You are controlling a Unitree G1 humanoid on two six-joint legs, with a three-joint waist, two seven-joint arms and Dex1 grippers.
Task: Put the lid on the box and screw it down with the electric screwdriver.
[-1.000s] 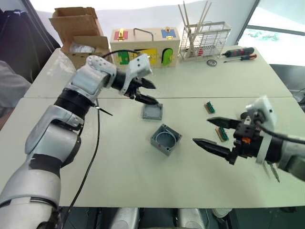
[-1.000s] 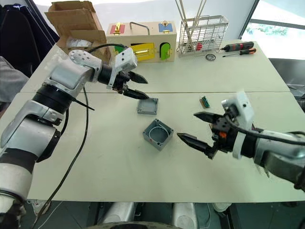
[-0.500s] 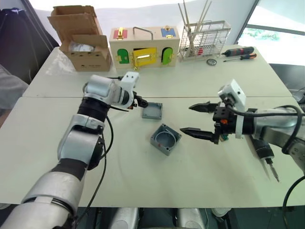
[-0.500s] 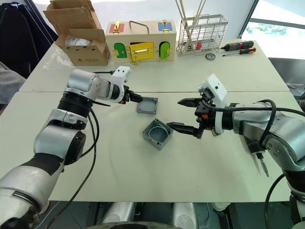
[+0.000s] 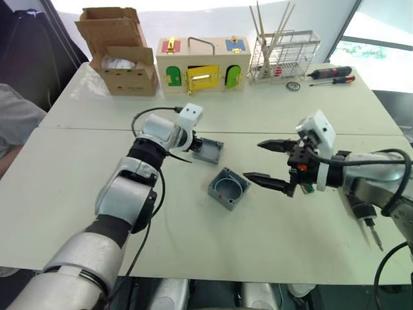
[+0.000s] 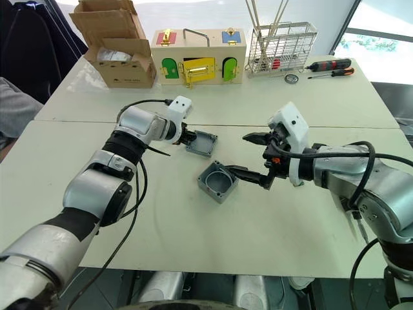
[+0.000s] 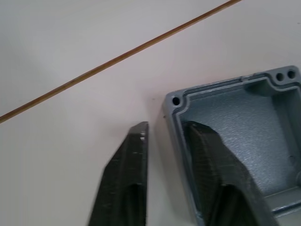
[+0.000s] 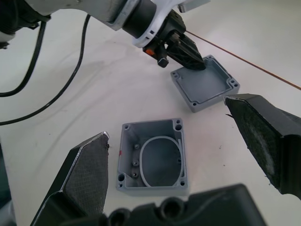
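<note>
The left arm reaches across the pale tabletop [image 5: 271,252], its left pincer [image 7: 164,136] straddling one rim wall of the upturned lid [image 5: 208,149], while the right pincer [image 5: 263,163] hovers spread wide just beside the open box [image 5: 228,189], near the seam between the two table halves.

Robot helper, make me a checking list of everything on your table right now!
Surface: pale table, seam across it.
Job's things: lid lying hollow side up; box open, nearer; electric screwdriver at the right edge.
Clutter: cardboard box, wooden box with coloured doors, wire rack, two hand screwdrivers.
Grippers: left gripper straddling the lid's rim; right gripper open beside the box.
Cables: black cable along the left arm.
Surroundings: window at right.
</note>
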